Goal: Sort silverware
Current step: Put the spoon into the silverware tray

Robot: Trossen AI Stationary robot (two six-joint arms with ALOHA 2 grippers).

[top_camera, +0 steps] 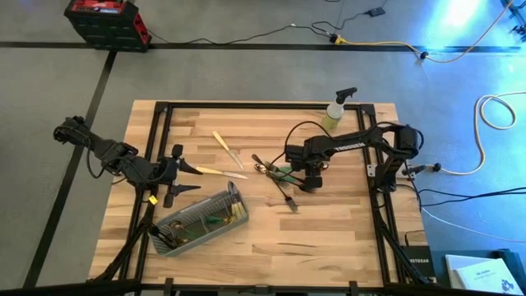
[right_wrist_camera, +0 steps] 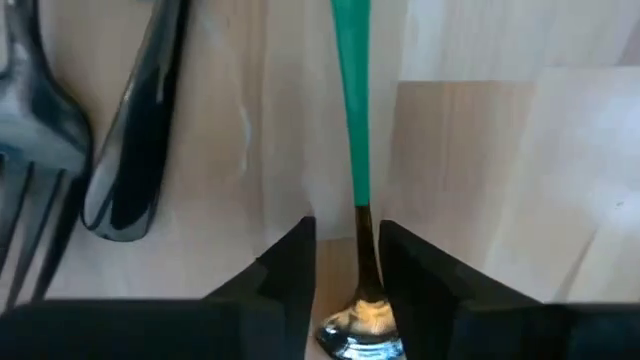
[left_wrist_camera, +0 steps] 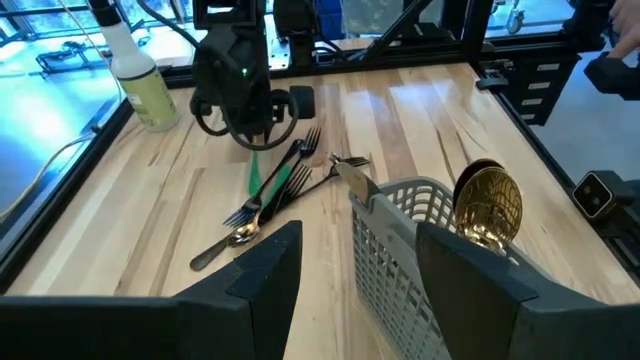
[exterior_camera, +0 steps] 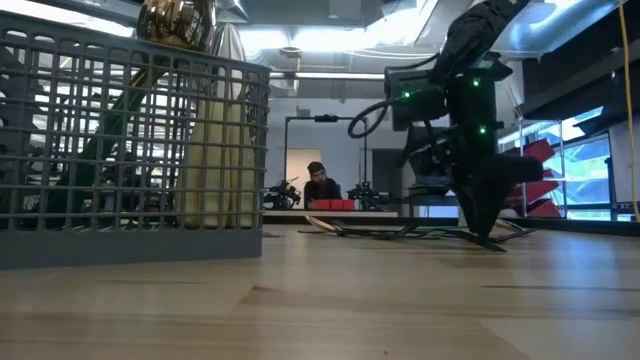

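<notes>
Loose silverware [top_camera: 275,177] lies in a pile at the table's middle: forks and spoons with dark or green handles [left_wrist_camera: 280,185]. My right gripper [top_camera: 311,179] points down over it. Its fingers [right_wrist_camera: 290,270] stand close on either side of the slim neck [right_wrist_camera: 365,235] of a green-handled piece [right_wrist_camera: 350,100], with a little gap showing. Two cream-handled pieces [top_camera: 226,152] lie apart on the wood. My left gripper [left_wrist_camera: 360,290] hangs open above the grey mesh caddy [top_camera: 201,220], which holds several pieces and a gold spoon head [left_wrist_camera: 488,205]. My right gripper comes from above, pointing down, its two fingers across the green-handled piece at the neck [right_wrist_camera: 365,250] just above the head. The piece lies flat on the table. Whether the fingers touch it, I cannot tell.
A yellow-green spray bottle [top_camera: 335,111] stands at the far right of the table. A dark handle [right_wrist_camera: 140,130] and a fork's tines [right_wrist_camera: 30,150] lie beside the green piece. Bare wood lies along the near edge. A person [exterior_camera: 322,185] sits in the room behind.
</notes>
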